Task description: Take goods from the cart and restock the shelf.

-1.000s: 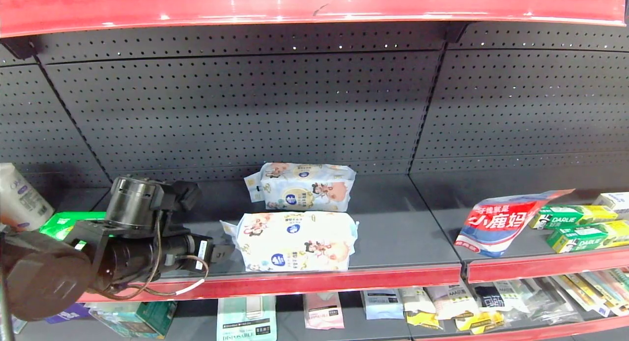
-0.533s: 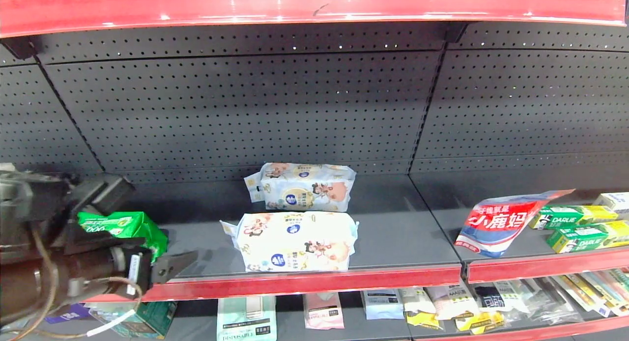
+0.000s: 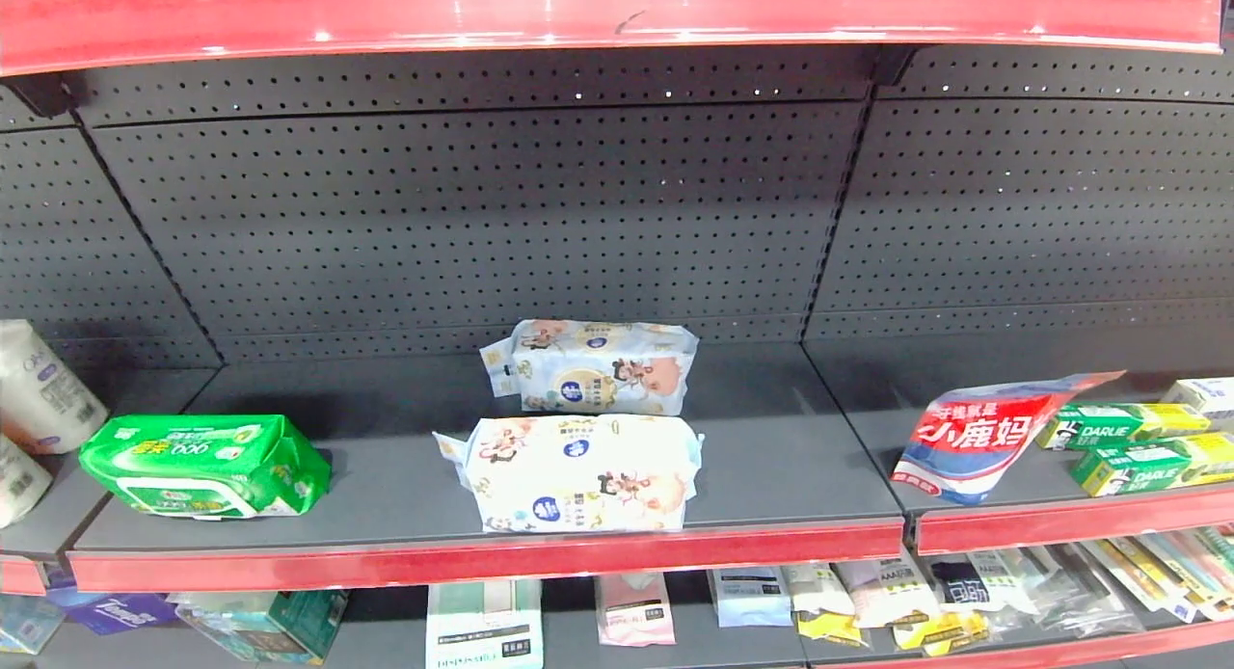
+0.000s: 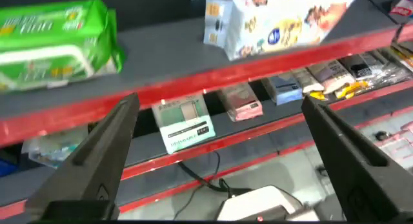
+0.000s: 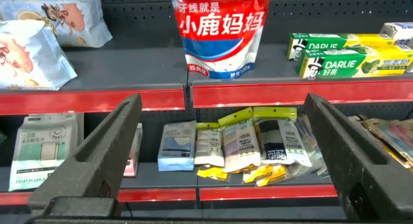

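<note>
The green pack (image 3: 204, 465) lies flat on the shelf (image 3: 482, 559) at the lower left of the head view, near the red front rim, with nothing gripping it. I take that item as placed. Two white packs sit at the centre of the frame on the same board, the front one (image 3: 581, 473) just behind the rim and the back one (image 3: 593, 365) close to the pegboard wall. They lie near each other, well apart from the green pack. At the right of the frame, on the next board, a red pouch (image 3: 983, 438) leans beside the toothpaste boxes (image 3: 1138, 447).

My left end effector (image 4: 219, 102) is spread wide with nothing between its fingers, and it faces the shelf front with the green pack beyond it. My right end effector (image 5: 222, 101) is also spread wide and empty, pointed at the pouch and boxes.

I judge one placement finished and both arms free for another. Much bare board remains between the green pack and the white ones and along the back wall, so there is room for more goods. How much the cart holds I cannot tell, so the next job would be going back to it for another item.
</note>
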`<state>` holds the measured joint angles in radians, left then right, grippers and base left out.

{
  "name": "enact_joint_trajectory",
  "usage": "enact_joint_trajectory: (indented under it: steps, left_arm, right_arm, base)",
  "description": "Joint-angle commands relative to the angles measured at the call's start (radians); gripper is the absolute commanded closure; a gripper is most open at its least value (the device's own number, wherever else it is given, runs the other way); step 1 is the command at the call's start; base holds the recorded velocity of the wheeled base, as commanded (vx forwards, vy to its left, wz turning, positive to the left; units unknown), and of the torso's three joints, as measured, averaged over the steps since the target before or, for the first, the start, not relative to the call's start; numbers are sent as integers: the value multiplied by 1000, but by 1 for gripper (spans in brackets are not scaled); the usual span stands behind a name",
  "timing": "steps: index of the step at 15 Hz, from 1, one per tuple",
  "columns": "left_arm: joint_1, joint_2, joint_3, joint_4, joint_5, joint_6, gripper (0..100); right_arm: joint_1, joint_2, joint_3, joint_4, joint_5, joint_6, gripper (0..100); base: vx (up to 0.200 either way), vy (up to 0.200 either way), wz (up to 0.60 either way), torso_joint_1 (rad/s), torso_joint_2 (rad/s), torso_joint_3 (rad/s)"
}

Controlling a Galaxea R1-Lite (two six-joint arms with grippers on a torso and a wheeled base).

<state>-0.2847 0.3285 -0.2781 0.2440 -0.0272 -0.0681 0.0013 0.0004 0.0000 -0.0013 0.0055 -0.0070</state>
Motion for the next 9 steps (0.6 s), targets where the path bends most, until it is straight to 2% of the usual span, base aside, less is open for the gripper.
enact_joint_trajectory:
  steps: [1, 5, 8, 9]
  left_arm:
    - [-27, -329, 100, 84, 113, -6, 0]
    - [-31, -329, 109, 61, 185, -10, 0]
    - [-33, -329, 111, 57, 190, -13, 0]
    - [-33, -329, 112, 49, 194, -2, 0]
  right_arm:
    - [0, 3, 0, 0, 1, -1, 0]
    - [0, 1, 0, 0, -7, -4, 0]
    - [0, 1, 0, 0, -18, -4, 0]
    - [0, 1, 0, 0, -19, -5, 0]
  base:
    - [0, 0, 0, 0, 0, 0]
    - [0, 0, 0, 0, 0, 0]
    - [0, 0, 0, 0, 0, 0]
    - [0, 0, 0, 0, 0, 0]
